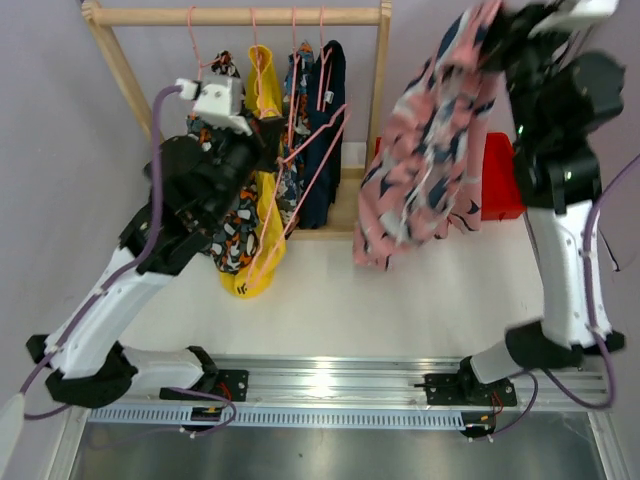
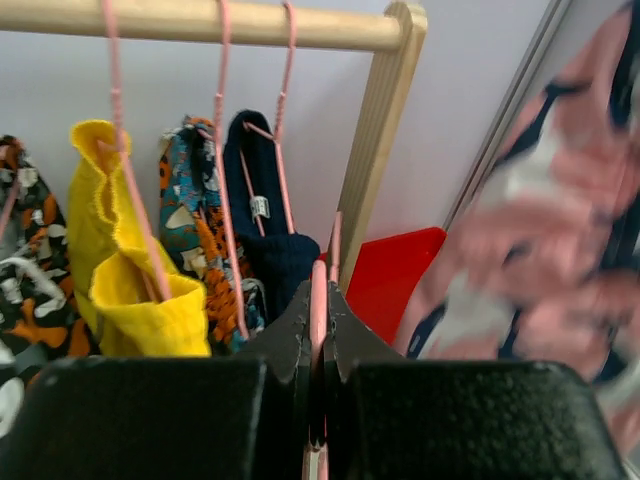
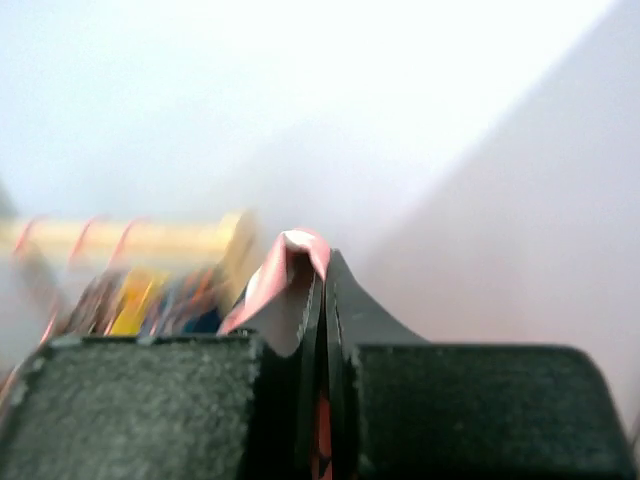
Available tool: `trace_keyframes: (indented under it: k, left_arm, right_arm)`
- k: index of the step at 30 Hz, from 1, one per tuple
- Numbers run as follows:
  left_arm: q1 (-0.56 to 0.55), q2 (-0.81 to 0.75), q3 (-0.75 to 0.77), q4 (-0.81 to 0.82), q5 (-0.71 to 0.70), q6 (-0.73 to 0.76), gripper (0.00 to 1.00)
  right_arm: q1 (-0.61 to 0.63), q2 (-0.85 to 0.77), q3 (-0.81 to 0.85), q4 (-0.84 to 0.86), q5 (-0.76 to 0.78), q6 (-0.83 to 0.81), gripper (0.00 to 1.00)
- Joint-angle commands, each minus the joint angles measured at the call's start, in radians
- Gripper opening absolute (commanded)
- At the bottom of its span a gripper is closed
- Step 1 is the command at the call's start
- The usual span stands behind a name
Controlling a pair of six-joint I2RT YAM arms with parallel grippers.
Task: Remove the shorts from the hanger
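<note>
Top external view puts the pink shorts (image 1: 430, 150) well clear of the wooden rack (image 1: 240, 16). They dangle to its right from the right gripper (image 1: 497, 25), above the table (image 1: 400, 290) and in front of a red box (image 1: 503, 175). Right wrist view has those jaws pressed together on a fold of the pink fabric.

Over at the rack, the left gripper (image 2: 318, 300) is pinched tight on the wire of a pink hanger (image 2: 335, 240). That hanger looks bare from where I stand, so I'd say it is the one the pink pair came from.

So one pair of five is off. Four hang on the rod: the camouflage shorts (image 1: 235, 235), the yellow shorts (image 1: 258, 240), the blue-orange print shorts (image 2: 195, 240) and the navy shorts (image 1: 325, 130). Each seems to be on its own pink hanger, as far as I can tell.

The pink pair is not yet set down, so I'd call the job nearly done, with just that drop to go.
</note>
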Motion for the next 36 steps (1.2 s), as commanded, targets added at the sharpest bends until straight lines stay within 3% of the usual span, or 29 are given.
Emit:
trace_keyframes:
  k: [1, 2, 3, 5, 8, 14, 17, 18, 22, 26, 27, 31, 33, 36]
  left_arm:
    - [0.000, -0.125, -0.052, 0.021, -0.027, 0.007, 0.00]
    - [0.000, -0.140, -0.056, 0.013, -0.022, 0.004, 0.00]
    - [0.000, -0.142, -0.061, 0.003, -0.013, 0.001, 0.00]
    - [0.000, -0.131, -0.063, -0.008, -0.002, -0.004, 0.00]
    - [0.000, -0.105, -0.055, -0.017, 0.033, -0.019, 0.00]
    - [-0.002, -0.033, -0.035, 0.009, 0.096, -0.053, 0.00]
    - [-0.002, 0.027, -0.026, 0.046, 0.096, -0.058, 0.00]
    - [0.000, 0.065, -0.002, 0.047, 0.093, -0.059, 0.00]
    - [-0.002, 0.155, 0.087, 0.069, 0.058, -0.042, 0.00]
    - [0.000, 0.315, 0.299, 0.012, -0.022, 0.060, 0.00]
    - [0.000, 0.359, 0.453, -0.008, -0.052, 0.080, 0.00]
    - [0.000, 0.548, 0.727, -0.086, -0.095, 0.159, 0.00]
    - [0.000, 0.593, 0.790, -0.092, -0.115, 0.192, 0.00]
    - [0.000, 0.542, 0.717, -0.028, -0.163, 0.226, 0.00]
  right_arm:
    - [-0.159, 0.275, 0.433, -0.009, 0.063, -0.019, 0.00]
    - [-0.193, 0.316, 0.574, 0.053, 0.065, 0.025, 0.00]
    - [-0.227, 0.342, 0.595, 0.105, 0.074, 0.046, 0.00]
    - [-0.308, 0.365, 0.531, 0.289, 0.082, 0.091, 0.00]
    - [-0.378, 0.429, 0.505, 0.415, 0.098, 0.123, 0.00]
    - [-0.418, 0.593, 0.502, 0.532, 0.128, 0.019, 0.00]
    - [-0.435, 0.572, 0.334, 0.552, 0.071, 0.077, 0.00]
    - [-0.435, 0.555, 0.178, 0.569, 0.056, 0.092, 0.00]
    - [-0.422, 0.476, -0.174, 0.609, -0.081, 0.217, 0.04]
    - [-0.376, 0.355, -0.481, 0.598, -0.113, 0.299, 0.51]
    - [-0.360, 0.292, -0.536, 0.594, -0.113, 0.310, 0.52]
    - [-0.290, 0.071, -0.848, 0.621, -0.108, 0.332, 0.52]
    - [-0.261, -0.029, -1.026, 0.627, -0.084, 0.320, 0.52]
    - [-0.224, -0.210, -1.195, 0.608, -0.076, 0.312, 0.52]
